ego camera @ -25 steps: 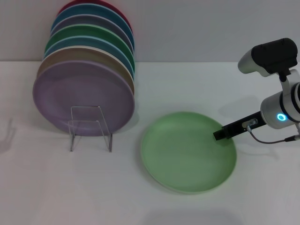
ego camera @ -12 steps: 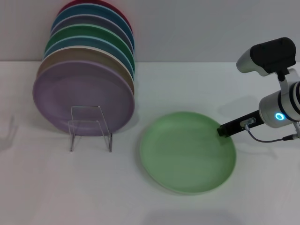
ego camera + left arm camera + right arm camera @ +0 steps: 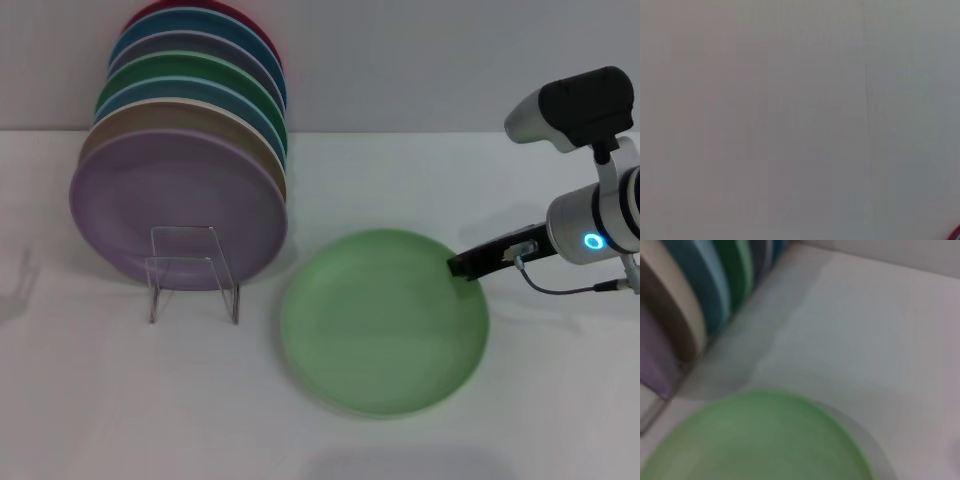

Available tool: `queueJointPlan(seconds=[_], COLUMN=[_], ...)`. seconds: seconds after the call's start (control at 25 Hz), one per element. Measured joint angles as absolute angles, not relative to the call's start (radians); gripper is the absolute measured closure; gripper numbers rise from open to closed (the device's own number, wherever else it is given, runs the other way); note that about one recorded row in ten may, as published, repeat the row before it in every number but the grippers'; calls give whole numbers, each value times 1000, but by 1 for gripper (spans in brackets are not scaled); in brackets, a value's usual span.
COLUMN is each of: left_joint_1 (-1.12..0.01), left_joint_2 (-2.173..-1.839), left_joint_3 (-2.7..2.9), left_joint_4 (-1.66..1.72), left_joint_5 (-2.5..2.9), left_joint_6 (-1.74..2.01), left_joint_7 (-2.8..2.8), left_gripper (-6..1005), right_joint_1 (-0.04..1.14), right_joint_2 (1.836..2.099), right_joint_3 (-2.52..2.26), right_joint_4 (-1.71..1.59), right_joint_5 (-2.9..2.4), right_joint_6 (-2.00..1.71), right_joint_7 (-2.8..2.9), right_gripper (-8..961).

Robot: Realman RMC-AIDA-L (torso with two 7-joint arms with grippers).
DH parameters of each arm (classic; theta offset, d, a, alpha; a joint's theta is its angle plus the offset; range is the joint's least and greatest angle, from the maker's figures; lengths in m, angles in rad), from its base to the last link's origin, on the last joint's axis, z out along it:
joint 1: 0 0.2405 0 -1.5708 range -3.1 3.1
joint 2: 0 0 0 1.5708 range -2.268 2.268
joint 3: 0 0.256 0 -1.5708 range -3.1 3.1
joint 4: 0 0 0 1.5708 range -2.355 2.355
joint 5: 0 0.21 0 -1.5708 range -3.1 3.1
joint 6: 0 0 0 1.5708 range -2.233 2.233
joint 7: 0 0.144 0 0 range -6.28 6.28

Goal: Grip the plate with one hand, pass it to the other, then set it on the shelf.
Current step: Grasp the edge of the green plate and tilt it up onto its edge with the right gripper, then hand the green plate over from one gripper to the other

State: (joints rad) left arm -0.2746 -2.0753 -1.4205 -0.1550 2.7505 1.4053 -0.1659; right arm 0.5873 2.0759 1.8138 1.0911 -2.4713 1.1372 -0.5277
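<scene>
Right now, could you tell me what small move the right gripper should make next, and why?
Probably lift slightly. The right gripper sits at the pale green plate's far right rim, and the plate is tilted with that rim raised, away from the clear stand.

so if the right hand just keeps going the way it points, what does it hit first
Likely the pale green plate: the right hand is already at its rim nearest the right arm, pointing across it toward the robot's left. It already touches the rim.
</scene>
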Motion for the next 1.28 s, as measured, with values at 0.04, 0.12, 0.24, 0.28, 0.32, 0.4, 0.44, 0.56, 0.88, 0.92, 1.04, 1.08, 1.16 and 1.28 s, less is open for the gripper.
queueJointPlan(seconds=[0.04, 0.12, 0.24, 0.28, 0.32, 0.4, 0.44, 0.56, 0.88, 0.92, 1.04, 1.08, 1.16, 1.28], left_joint_1=[-275, -274, -270, -267, -266, -261, -260, -256, -187, -187, -69, -36, 11, 34], left_joint_2=[-2075, -2076, -2076, -2077, -2077, -2077, -2076, -2071, -2002, -2002, -1957, -1950, -1937, -1901], left_joint_3=[-1421, -1421, -1404, -1393, -1388, -1372, -1368, -1332, -1237, -1237, -1227, -1225, -1229, -1232], left_joint_4=[-155, -155, -155, -156, -156, -156, -156, -164, -467, -467, -855, -984, -1205, -1462], left_joint_5=[2751, 2750, 2750, 2751, 2750, 2750, 2750, 2751, 2856, 2856, 2888, 2888, 2889, 2889], left_joint_6=[1406, 1409, 1437, 1454, 1464, 1507, 1523, 1575, 1457, 1457, 1118, 1003, 772, 485], left_joint_7=[-166, -166, -166, -166, -166, -166, -166, -166, -136, -136, 13, 59, 120, 110], left_gripper=[205, 205, 205, 205, 205, 205, 205, 205, 205, 205, 205, 205, 205, 206], right_joint_1=[582, 569, 541, 515, 515, 483, 466, 398, 187, 187, 170, 166, 164, 161], right_joint_2=[2076, 2075, 2076, 2076, 2076, 2075, 2075, 2077, 2080, 2080, 2078, 2079, 2080, 2082], right_joint_3=[1814, 1814, 1814, 1817, 1817, 1824, 1831, 1862, 1875, 1875, 1912, 1936, 1943, 1963], right_joint_4=[1101, 1128, 1189, 1236, 1236, 1277, 1292, 1318, 1201, 1201, 1152, 1141, 1136, 1104], right_joint_5=[-2456, -2435, -2426, -2409, -2409, -2372, -2349, -2233, -1581, -1581, -1491, -1490, -1490, -1468], right_joint_6=[1143, 1157, 1172, 1177, 1177, 1176, 1173, 1138, 1041, 1041, 1060, 1069, 1072, 1069], right_joint_7=[-536, -547, -548, -552, -552, -573, -593, -716, -1413, -1413, -1494, -1510, -1521, -1605], right_gripper=[929, 930, 932, 933, 933, 934, 934, 934, 935, 935, 935, 935, 935, 935])
